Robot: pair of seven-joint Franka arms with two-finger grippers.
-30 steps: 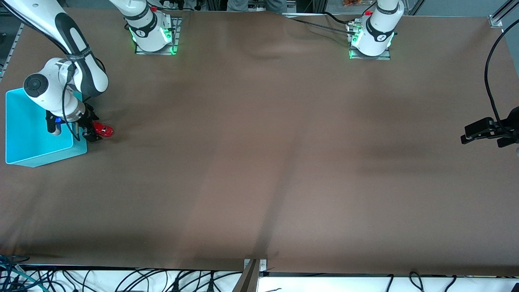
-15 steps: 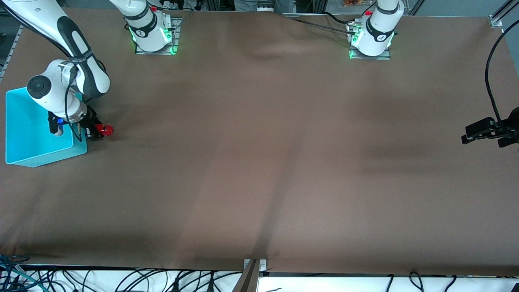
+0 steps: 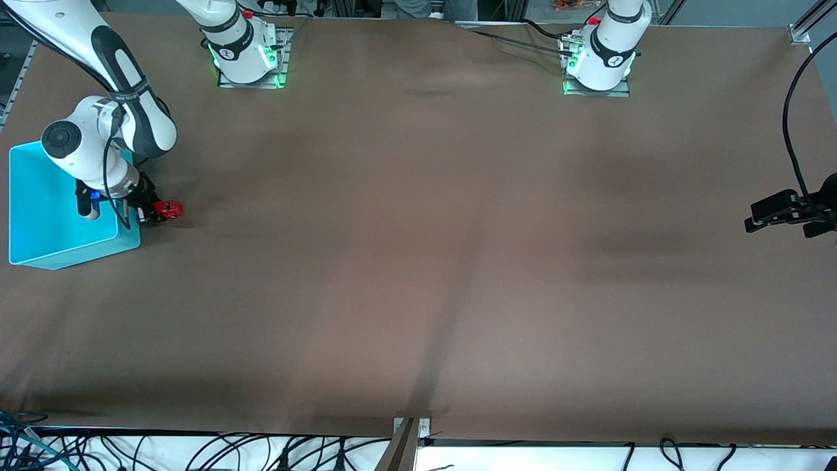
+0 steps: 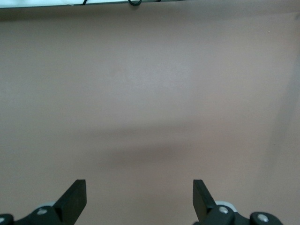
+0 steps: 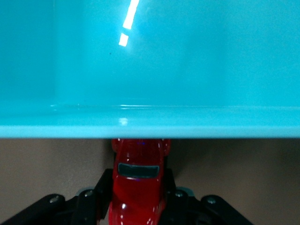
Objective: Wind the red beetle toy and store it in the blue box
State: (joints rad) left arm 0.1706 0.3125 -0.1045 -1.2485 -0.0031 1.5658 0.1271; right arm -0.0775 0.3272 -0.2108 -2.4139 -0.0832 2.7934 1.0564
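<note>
While right gripper [image 3: 155, 212] pinches glossy red beetle toy [image 5: 138, 180] | beside blue box [image 3: 39, 245] | left gripper [image 4: 139, 201] spread

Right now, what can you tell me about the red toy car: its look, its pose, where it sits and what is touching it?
The red toy car is tiny and glossy, like hard plastic, with a rounded beetle-shaped body and a dark window. It sits just outside the blue box, beside its wall at the right arm's end of the table, one end pointing at that wall. The right tool is shut on its sides. Its wheels are hidden, so whether it rests on the table or is slightly lifted cannot be told.
</note>
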